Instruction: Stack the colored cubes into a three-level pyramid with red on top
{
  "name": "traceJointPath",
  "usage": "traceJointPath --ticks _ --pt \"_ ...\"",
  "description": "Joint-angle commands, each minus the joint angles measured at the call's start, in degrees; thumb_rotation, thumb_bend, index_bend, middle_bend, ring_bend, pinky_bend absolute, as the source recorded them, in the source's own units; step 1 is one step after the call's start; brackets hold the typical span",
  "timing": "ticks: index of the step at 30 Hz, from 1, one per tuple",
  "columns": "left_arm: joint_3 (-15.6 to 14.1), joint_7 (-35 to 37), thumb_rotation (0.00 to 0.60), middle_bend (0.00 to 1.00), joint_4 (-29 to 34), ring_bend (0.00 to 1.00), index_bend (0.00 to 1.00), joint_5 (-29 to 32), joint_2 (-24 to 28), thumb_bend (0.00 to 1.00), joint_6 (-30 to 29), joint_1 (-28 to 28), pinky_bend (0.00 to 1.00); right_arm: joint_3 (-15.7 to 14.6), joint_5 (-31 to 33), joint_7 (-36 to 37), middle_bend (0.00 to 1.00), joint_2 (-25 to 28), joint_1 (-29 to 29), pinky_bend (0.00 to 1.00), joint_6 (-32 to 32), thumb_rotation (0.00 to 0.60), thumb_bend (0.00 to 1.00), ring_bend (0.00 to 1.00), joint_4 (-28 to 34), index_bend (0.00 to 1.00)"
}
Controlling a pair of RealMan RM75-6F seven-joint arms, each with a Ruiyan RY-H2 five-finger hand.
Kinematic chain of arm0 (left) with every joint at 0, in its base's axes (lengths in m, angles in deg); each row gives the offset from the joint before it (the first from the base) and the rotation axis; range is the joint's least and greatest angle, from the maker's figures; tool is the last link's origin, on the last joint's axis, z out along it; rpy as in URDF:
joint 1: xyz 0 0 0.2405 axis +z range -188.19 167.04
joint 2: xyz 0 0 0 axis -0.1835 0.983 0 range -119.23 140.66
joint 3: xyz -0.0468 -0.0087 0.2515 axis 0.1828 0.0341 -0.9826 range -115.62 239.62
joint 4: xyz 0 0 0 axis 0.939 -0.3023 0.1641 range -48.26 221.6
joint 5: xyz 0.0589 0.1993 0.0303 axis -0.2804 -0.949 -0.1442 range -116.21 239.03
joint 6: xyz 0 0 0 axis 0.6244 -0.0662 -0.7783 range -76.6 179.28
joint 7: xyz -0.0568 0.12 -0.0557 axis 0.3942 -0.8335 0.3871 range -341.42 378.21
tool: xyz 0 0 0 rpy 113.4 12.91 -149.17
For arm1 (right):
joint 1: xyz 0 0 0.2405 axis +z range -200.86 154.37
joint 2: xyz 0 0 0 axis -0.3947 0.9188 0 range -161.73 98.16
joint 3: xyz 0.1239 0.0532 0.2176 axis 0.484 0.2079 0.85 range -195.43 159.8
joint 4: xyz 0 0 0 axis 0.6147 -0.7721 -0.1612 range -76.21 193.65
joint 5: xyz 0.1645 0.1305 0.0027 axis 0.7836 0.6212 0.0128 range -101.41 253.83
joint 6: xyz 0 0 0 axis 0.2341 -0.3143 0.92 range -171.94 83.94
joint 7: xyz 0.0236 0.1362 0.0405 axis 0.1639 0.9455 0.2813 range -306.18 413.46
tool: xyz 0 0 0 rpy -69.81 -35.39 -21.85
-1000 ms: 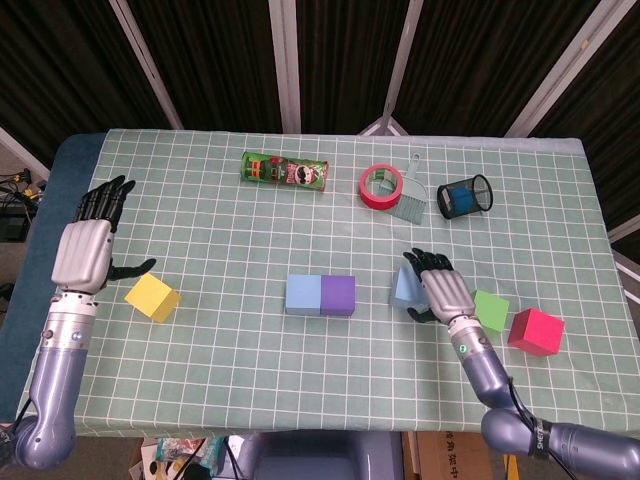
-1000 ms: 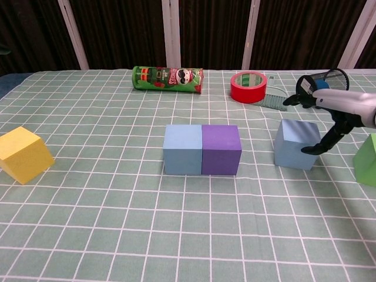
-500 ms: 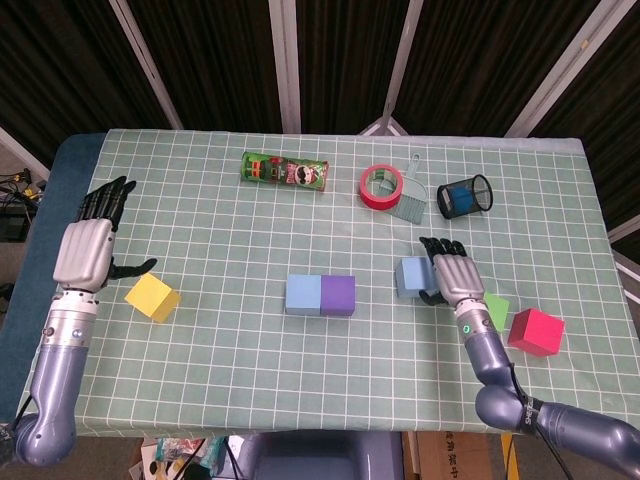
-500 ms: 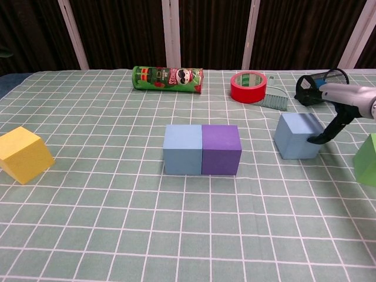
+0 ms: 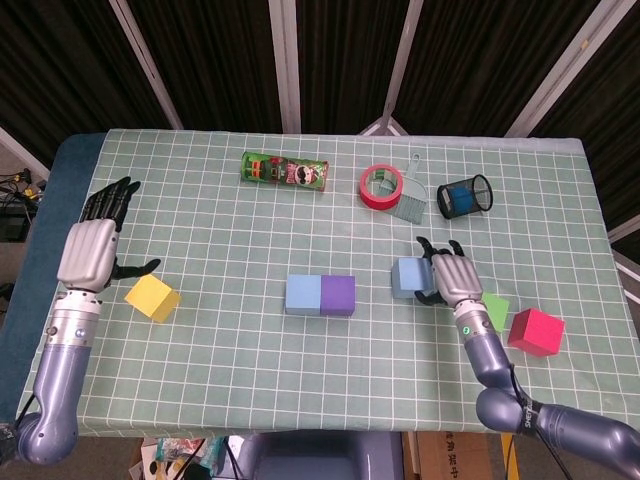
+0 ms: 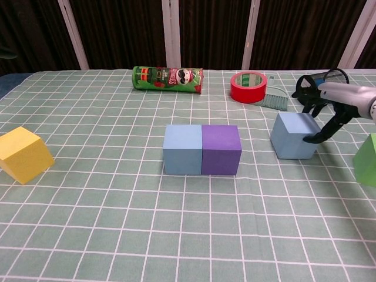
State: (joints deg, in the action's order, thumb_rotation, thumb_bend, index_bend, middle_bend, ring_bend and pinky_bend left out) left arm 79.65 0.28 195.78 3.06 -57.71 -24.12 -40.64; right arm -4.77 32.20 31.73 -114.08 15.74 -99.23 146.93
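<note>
- One table (image 5: 250, 380) with a green checked cloth carries everything.
- Two cubes, light blue cube (image 5: 303, 295) and purple cube (image 5: 338, 295), sit touching side by side at centre.
- Left hand (image 5: 92, 247) hovers at 9 o'clock, fingers spread, holding nothing; yellow cube (image 5: 152, 297) lies just beside it, toward 4 o'clock of the hand.
- Right hand (image 5: 452, 277) presses against the right face of a second blue cube (image 5: 408, 277), at 3 o'clock of the purple cube, apart from it. Thumb touches the cube's near right edge in the chest view; whether the fingers actually grip it, cannot tell.
- Chip can (image 5: 285, 171) lies on its side at 12 o'clock.
- Red cube (image 5: 536, 331) sits at 4 o'clock, green cube (image 5: 495, 310) just beside it, partly hidden by the right wrist.
- Red tape roll (image 5: 381, 186), brush (image 5: 409, 203) and mesh cup (image 5: 465, 195) sit at 1 o'clock.
</note>
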Motion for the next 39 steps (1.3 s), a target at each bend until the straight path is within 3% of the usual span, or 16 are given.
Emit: traceJointPath --ticks 1,16,27,39 --pt "-0.06 -0.01 0.600 0.00 -0.02 0.00 0.00 -0.08 -0.08 0.10 -0.03 -0.03 0.00 0.06 -1.77 1.50 0.42 0.43 -0.46 0.00 -0.59 0.600 0.30 0.26 0.88 0.09" --pt "-0.42 -0.52 0.600 0.01 0.38 0.00 0.00 -0.95 -0.31 0.10 -0.74 -0.08 0.00 -1.92 -4.11 2.26 0.42 4.45 -3.42 0.00 -4.63 0.600 0.30 0.26 10.67 0.09" --pt "-0.22 -0.03 0.600 0.01 0.69 0.00 0.00 -0.35 -0.22 0.10 -0.41 -0.17 0.00 -4.15 -6.29 -6.91 0.42 -2.89 -2.48 0.00 -11.80 0.600 0.30 0.26 8.29 0.09" --pt "0.54 2.46 0.600 0.01 0.50 0.00 0.00 0.80 0.83 0.10 0.90 -0.14 0.00 -3.20 -2.20 -18.75 0.42 -9.28 -0.45 0.00 -17.07 0.600 0.30 0.26 8.13 0.09"
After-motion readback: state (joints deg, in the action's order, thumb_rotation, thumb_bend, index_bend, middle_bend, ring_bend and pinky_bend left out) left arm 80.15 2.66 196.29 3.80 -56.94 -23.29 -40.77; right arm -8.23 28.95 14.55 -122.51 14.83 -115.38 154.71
